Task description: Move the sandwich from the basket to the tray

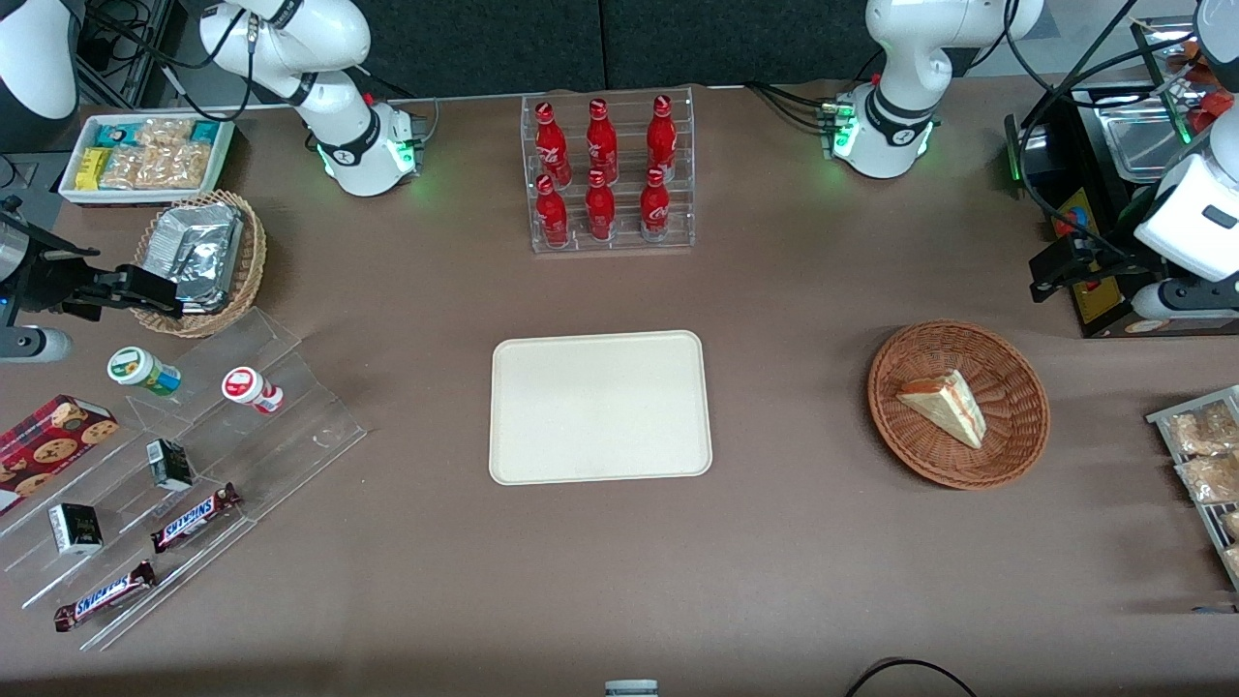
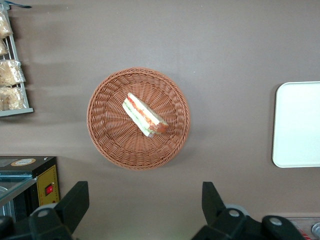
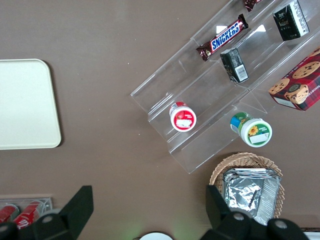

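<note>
The sandwich (image 1: 945,405) (image 2: 144,115), a pale wedge with red and green filling, lies in the round reddish-brown wicker basket (image 1: 1012,440) (image 2: 107,135) toward the working arm's end of the table. The cream tray (image 1: 600,407) (image 2: 298,125) lies flat at the table's middle, with nothing on it. My left gripper (image 1: 1057,267) (image 2: 144,192) hangs open high above the table, farther from the front camera than the basket. Its fingers (image 2: 75,200) are spread wide with nothing between them.
A black machine (image 1: 1094,194) (image 2: 25,185) stands close beside the gripper. A wire rack of snack bags (image 1: 1200,465) (image 2: 12,75) lies next to the basket at the table's end. A clear rack of red bottles (image 1: 608,174) stands farther back than the tray. Acrylic steps with snacks (image 1: 194,465) fill the parked arm's end.
</note>
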Tool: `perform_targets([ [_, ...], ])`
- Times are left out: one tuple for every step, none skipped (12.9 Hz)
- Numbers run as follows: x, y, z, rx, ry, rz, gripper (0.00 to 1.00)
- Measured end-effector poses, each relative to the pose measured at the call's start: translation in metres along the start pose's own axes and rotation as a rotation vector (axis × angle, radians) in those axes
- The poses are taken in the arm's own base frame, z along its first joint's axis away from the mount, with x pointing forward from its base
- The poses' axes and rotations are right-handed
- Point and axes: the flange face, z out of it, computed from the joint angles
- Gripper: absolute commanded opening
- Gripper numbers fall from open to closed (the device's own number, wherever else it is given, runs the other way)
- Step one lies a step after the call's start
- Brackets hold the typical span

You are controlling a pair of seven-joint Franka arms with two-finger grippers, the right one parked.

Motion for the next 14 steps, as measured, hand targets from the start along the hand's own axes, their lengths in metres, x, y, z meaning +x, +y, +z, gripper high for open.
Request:
perform_targets([
  [0.0, 0.0, 0.0, 0.0, 0.0, 0.0, 1.0],
  [0.0, 0.0, 0.0, 0.0, 0.0, 0.0, 1.0],
  [0.0, 0.0, 0.0, 0.0, 0.0, 0.0, 1.0],
  [0.0, -0.001, 0.0, 0.0, 0.0, -0.001, 1.0],
  [0.0, -0.002, 0.0, 0.0, -0.001, -0.004, 1.0],
  [0.001, -0.004, 0.001, 0.0, -0.003, -0.011, 1.0],
  [0.001, -0.005, 0.004, 0.001, -0.009, -0.036, 1.0],
  [0.002, -0.007, 0.009, 0.002, -0.023, -0.099, 1.0],
  [0.004, -0.007, 0.018, 0.007, -0.043, -0.2, 1.0],
  [0.008, -0.007, 0.03, 0.015, -0.065, -0.323, 1.0],
  [0.013, -0.006, 0.042, 0.025, -0.085, -0.44, 1.0],
  [0.019, -0.005, 0.055, 0.035, -0.102, -0.538, 1.0],
  [0.025, -0.004, 0.066, 0.043, -0.113, -0.605, 1.0],
  [0.03, -0.003, 0.077, 0.05, -0.125, -0.643, 1.0],
])
